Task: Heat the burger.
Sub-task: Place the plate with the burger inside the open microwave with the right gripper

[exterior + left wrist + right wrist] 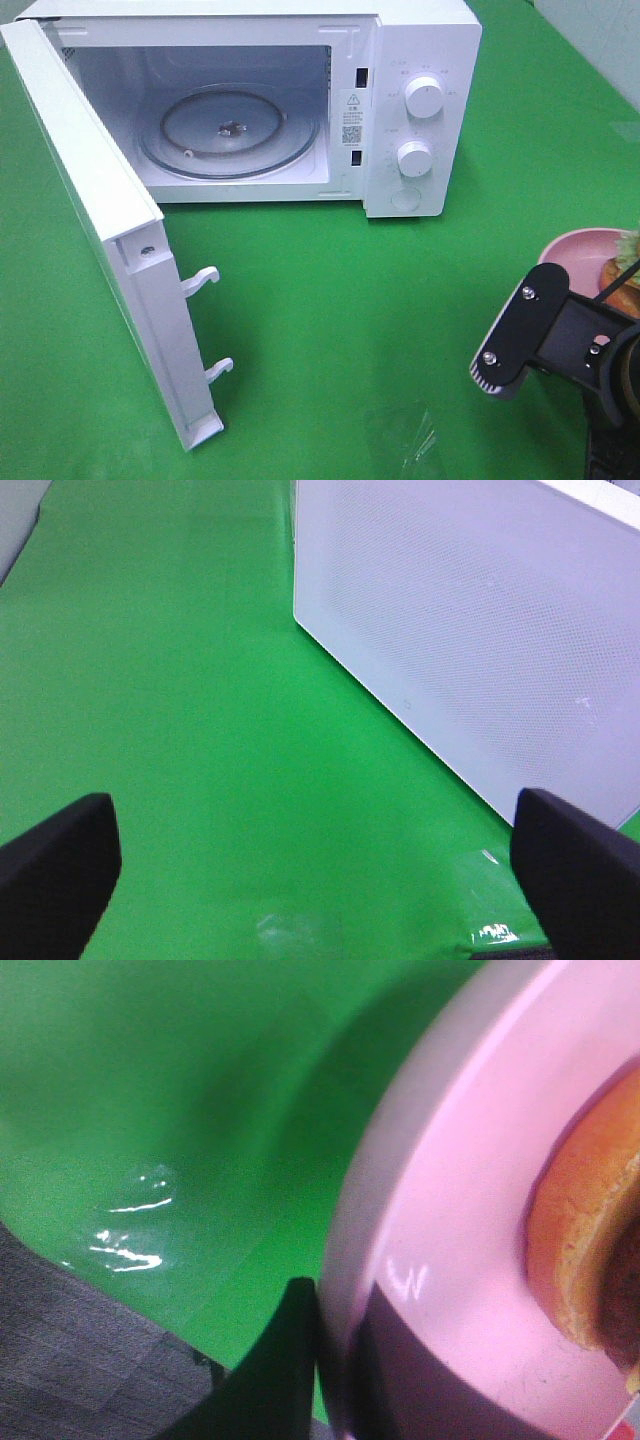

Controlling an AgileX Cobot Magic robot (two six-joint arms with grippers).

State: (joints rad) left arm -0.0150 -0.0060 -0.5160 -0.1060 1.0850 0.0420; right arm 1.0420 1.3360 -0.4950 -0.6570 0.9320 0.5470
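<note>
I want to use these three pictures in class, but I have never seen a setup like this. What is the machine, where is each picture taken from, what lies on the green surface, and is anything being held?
This is a robot with two arms, each ending in a two-fingered gripper. One picture looks down from a high camera; the other two come from cameras on the arms' wrists. On the green table stands a white microwave with its door swung open and the glass turntable bare. The left gripper is open, holding nothing, near the outside of the door. The right gripper is shut on the rim of a pink plate, which carries the burger.
</note>
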